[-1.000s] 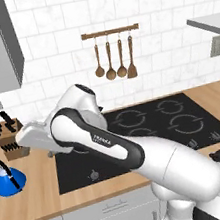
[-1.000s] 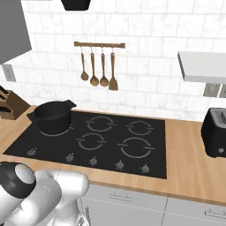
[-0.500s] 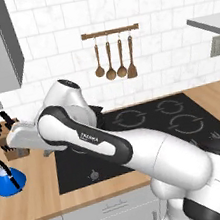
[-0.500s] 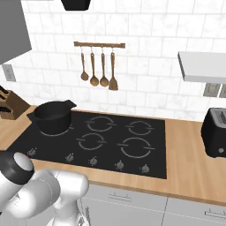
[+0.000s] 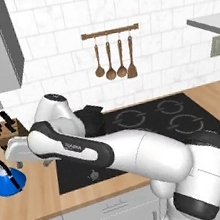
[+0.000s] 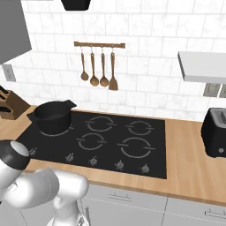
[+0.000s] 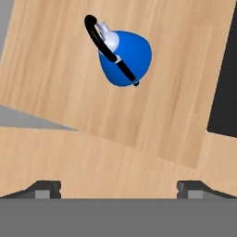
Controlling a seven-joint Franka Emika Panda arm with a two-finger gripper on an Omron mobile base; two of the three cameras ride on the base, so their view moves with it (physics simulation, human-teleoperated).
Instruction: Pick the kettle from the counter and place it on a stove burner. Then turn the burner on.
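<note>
Kettle (image 5: 10, 178) is seen upright on the counter (image 5: 40, 194), left of the cooktop (image 5: 150, 125) and apart from the gripper (image 7: 118, 187) (jaws spread wide, nothing held). The pot (image 6: 53, 116) is largely hidden behind the arm in the left base view.

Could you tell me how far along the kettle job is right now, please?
Nothing is finished: the small blue cone-shaped kettle sits on the light wood countertop. The open claw hangs above it, empty. Left: grasping, moving it to the black glass cooktop, turning on a burner.
</note>
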